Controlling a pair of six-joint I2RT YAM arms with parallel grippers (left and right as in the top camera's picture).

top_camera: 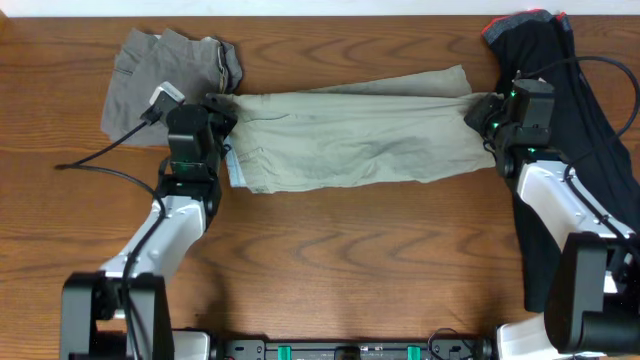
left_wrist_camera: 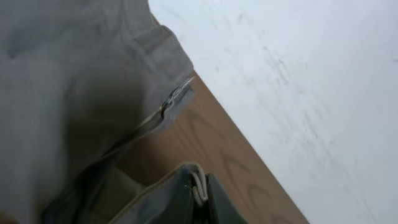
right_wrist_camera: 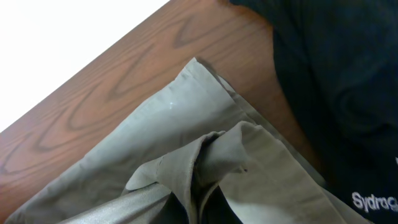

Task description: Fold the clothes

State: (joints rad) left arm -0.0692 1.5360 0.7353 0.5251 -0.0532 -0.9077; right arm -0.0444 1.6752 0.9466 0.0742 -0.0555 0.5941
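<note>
Overhead: khaki shorts point(top_camera: 350, 140) are held up, stretched lengthwise above the middle of the wooden worktop point(top_camera: 350, 270), one hand at each end. Left hand point(top_camera: 222, 112) is closed on the waistband end; cloth is bunched at the grip and a pale lining edge shows just beside it. Right hand point(top_camera: 478, 110) is closed on the opposite, leg-hem end, the fabric gathered to a point there. Between the two grips the shorts hang stretched, with shallow creases along their length. Grey shorts point(top_camera: 165, 70) lie crumpled at the far left corner, touching the waistband end of the khaki pair. Black garment point(top_camera: 575, 90) runs along the right edge of the worktop, partly under the right arm. Left wrist view: grey shorts point(left_wrist_camera: 62, 81) fill the upper left; a folded khaki edge point(left_wrist_camera: 168, 199) sits at the bottom of the frame, the fingers themselves not distinguishable. Right wrist view: khaki shorts point(right_wrist_camera: 174, 143) pucker into a fold at bottom centre where they are pinched; black garment point(right_wrist_camera: 336, 81) lies alongside, white lettering point(right_wrist_camera: 373, 202) on it, cut off by the frame edge.
</note>
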